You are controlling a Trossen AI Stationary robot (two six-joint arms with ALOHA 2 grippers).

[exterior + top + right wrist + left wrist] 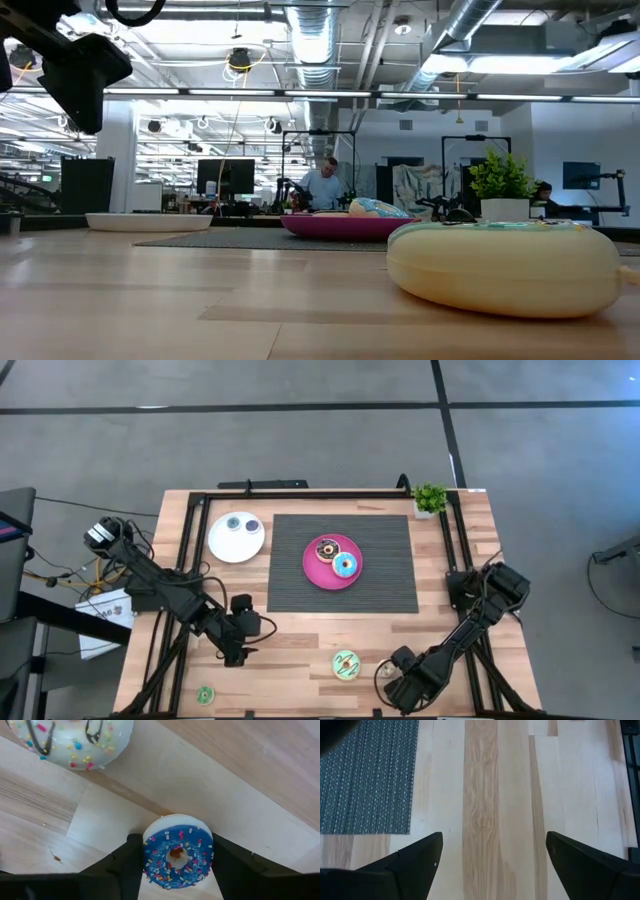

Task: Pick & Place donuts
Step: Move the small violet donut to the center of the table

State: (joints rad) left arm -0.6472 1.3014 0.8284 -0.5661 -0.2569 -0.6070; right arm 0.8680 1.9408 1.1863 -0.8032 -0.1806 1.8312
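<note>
Near the table's front edge, the right gripper (176, 855) brackets a tiny blue donut (178, 852) lying flat, hole upward, beside the pale green donut (346, 664). Its fingers look to be touching it. The left gripper (490, 860) hangs wide open over bare wood; no writing is legible.

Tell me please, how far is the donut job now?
Seemingly done: the brown donut and light blue donut lie on the pink plate. In hand: the right gripper straddles a tiny blue donut. Left: the pale green donut and a small green one on the table. The left gripper is open over bare wood.
</note>
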